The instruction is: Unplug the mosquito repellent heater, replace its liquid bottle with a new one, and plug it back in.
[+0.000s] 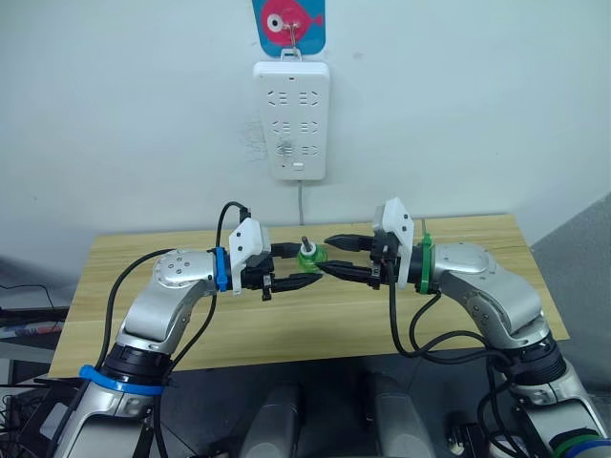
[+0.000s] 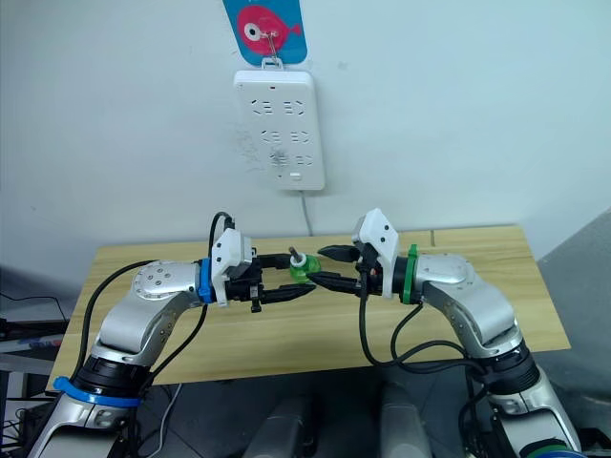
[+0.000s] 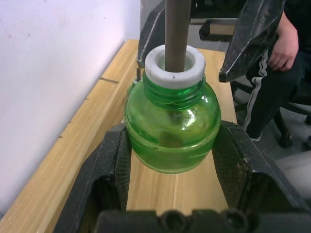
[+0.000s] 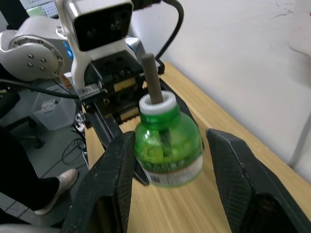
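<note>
A green liquid bottle point(image 1: 308, 255) with a white collar and a brown wick is held above the middle of the wooden table point(image 1: 468, 239). My left gripper point(image 1: 304, 265) is shut on it; in the left wrist view both fingers point(image 3: 114, 165) press against the round body of the bottle point(image 3: 172, 126). My right gripper point(image 1: 325, 255) comes in from the opposite side and is open. Its two fingers point(image 4: 116, 170) stand either side of the bottle point(image 4: 167, 143). The mosquito repellent heater is out of view.
A white multi-socket power strip point(image 1: 291, 119) hangs on the wall above the table, under a blue fish hook, with its cable running down behind the table. A seated person point(image 3: 279, 53) is beyond the table's right end.
</note>
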